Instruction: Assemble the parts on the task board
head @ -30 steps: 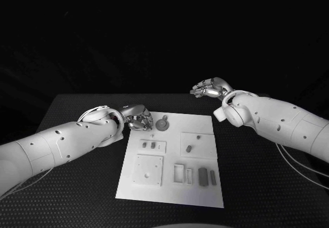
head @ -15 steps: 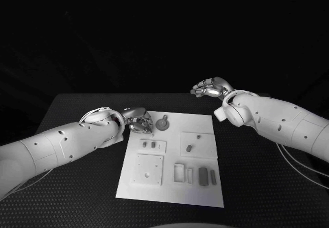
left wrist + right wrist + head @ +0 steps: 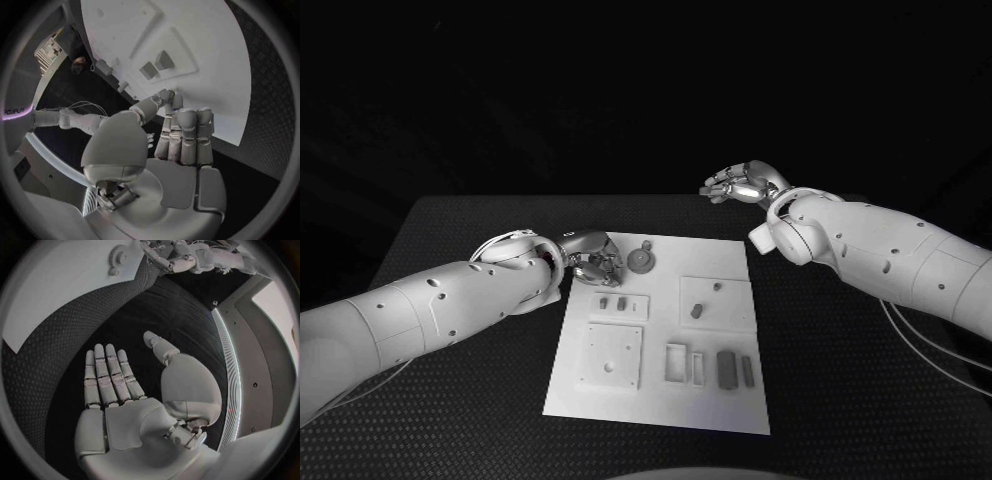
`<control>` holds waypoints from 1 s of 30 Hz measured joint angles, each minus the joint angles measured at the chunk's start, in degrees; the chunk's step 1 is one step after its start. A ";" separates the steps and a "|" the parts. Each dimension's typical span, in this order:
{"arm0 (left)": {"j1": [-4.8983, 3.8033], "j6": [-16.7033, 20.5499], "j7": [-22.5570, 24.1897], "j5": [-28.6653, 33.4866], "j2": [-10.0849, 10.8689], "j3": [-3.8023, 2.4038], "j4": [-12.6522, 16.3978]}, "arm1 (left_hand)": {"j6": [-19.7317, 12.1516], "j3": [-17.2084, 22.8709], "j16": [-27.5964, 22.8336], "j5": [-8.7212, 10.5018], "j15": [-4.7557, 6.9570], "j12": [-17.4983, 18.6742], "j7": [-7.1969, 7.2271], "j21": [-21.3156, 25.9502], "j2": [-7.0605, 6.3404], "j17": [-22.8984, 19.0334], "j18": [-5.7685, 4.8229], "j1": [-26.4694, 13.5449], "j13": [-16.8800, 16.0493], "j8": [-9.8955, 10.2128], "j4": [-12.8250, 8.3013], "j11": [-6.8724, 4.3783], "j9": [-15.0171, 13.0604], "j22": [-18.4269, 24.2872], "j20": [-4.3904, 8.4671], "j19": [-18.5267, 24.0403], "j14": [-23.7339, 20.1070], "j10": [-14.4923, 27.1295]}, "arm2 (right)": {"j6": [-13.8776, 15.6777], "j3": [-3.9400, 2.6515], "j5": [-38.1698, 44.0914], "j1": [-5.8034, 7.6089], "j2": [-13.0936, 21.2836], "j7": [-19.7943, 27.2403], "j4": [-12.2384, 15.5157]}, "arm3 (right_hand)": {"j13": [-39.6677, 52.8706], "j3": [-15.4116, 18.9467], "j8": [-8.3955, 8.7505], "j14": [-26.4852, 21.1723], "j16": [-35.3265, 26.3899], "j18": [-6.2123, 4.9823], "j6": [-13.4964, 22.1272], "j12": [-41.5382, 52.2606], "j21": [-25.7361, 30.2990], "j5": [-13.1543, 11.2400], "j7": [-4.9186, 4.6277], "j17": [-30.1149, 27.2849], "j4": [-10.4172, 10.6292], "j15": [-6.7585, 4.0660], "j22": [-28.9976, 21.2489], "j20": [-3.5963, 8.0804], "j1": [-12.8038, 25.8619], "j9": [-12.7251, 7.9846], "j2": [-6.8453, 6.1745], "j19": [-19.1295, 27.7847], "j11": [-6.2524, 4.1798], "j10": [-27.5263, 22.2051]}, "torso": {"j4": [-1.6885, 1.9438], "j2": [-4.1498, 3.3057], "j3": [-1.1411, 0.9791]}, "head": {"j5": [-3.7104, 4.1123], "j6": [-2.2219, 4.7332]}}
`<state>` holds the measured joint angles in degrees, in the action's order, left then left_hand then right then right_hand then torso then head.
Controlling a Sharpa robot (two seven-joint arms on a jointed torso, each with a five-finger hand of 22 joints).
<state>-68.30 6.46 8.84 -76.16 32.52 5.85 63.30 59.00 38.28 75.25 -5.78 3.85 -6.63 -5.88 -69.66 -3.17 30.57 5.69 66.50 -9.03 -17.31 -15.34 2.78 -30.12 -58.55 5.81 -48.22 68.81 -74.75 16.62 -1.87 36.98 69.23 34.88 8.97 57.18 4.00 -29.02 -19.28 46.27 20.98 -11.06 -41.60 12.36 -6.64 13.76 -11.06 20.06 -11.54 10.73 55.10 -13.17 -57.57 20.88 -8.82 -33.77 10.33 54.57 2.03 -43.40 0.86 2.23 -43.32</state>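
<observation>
The white task board [image 3: 656,400] lies mid-table with several small grey parts in its recesses, such as two upright pieces [image 3: 613,302] and two long bars [image 3: 737,370]. A round toothed part [image 3: 642,262] sits near its far left corner. My left hand [image 3: 594,259] hovers over that corner, just left of the toothed part. In the left wrist view its thumb meets a fingertip [image 3: 167,96] above the board [image 3: 200,40]; whether a part sits between them is hidden. My right hand [image 3: 744,185] is raised beyond the board's far right corner, fingers apart [image 3: 107,375], holding nothing.
A square plate [image 3: 612,357] and a slotted frame [image 3: 685,365] take up the board's near half. Black textured table [image 3: 848,380] surrounds the board on all sides. The right wrist view shows the board's corner [image 3: 56,290] and the toothed part [image 3: 115,258].
My left hand has slid a little toward me along the board's left edge, staying beside the toothed part. The right hand has kept its place.
</observation>
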 measured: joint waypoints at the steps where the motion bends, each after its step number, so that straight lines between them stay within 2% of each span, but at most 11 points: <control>1: -0.01 -0.04 -0.01 -0.02 0.00 0.00 0.00 | 0.00 0.00 0.00 0.00 0.00 0.00 0.00 0.00 0.00 0.00 0.00 0.00 0.00 0.00 0.00 0.00 0.00 0.00 0.00 0.00 0.01 0.00 | 0.00 0.00 0.00 0.00 0.00 0.00 0.00 | 0.00 0.00 0.00 0.00 0.00 0.00 0.00 0.00 0.00 0.00 0.00 0.00 0.00 0.00 0.00 0.00 0.00 0.00 0.00 0.00 0.00 0.00 | 0.00 0.00 0.00 | 0.00 -0.01; 30: -0.17 -0.22 -0.74 -1.57 -0.72 -0.06 -0.40 | 0.09 0.08 0.00 -0.21 -0.10 0.33 -0.20 0.00 0.07 -0.11 0.00 -0.24 0.05 -0.14 -0.25 -0.12 0.01 0.10 0.11 -0.32 0.09 -0.31 | 0.00 0.00 0.00 0.00 -0.06 0.01 0.04 | 0.00 0.00 -0.19 -0.15 0.00 0.01 0.00 0.00 0.22 0.00 0.00 -0.05 0.00 0.15 0.11 0.00 0.00 -0.04 0.00 0.00 0.00 0.00 | 0.01 0.01 0.00 | 0.15 -0.10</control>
<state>-68.47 6.23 8.10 -77.73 31.80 5.78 62.90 59.08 38.36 75.25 -5.99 3.75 -6.30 -6.07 -69.66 -3.11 30.47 5.68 66.26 -8.98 -17.46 -15.59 2.66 -30.11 -58.44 5.91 -48.55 68.90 -75.06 16.61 -1.87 36.98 69.23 34.82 8.98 57.21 4.00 -29.02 -19.46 46.12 20.98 -11.05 -41.60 12.36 -6.41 13.76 -11.06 20.01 -11.54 10.88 55.20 -13.17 -57.57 20.84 -8.82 -33.77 10.33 54.57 2.03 -43.39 0.86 2.38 -43.42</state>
